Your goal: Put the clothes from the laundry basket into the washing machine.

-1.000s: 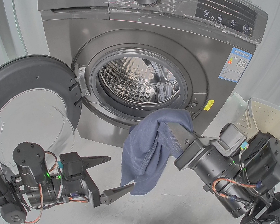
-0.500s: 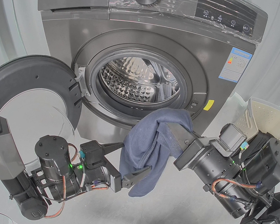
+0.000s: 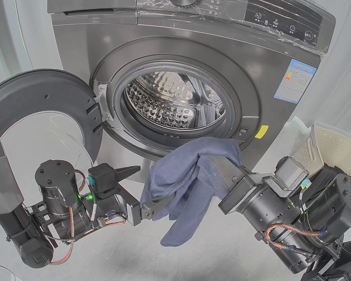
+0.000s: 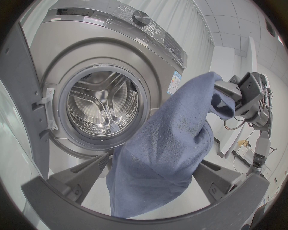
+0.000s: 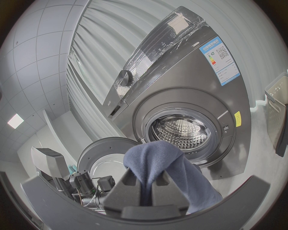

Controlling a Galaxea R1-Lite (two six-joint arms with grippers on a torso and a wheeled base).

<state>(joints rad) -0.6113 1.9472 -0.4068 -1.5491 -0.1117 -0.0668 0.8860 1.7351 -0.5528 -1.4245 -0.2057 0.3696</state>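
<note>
Two grippers are noted at one blue garment (image 3: 183, 178), which is held up in front of the washing machine (image 3: 90, 45), just below the round opening and not yet inside it.

Right gripper (image 3: 213, 161): closed on a top fold of the garment, with cloth bunched over the fingers. In the right wrist view the fold is seen pinched between the two pads (image 5: 133, 187). The rest of the cloth hangs down freely, clear of the floor (image 3: 217, 274).

Left gripper (image 3: 155, 183): jaws spread wide, nothing clamped. The hanging lower part of the garment is seen between the two fingers in the left wrist view, and one finger is touching the cloth's left edge in the head view.

Machine door (image 3: 40, 94): swung fully open to the left. Drum (image 3: 172, 99): bare metal is seen inside.

Laundry basket (image 3: 338, 148): pale, perforated, set on the floor to the right of the machine, behind the right arm.
</note>
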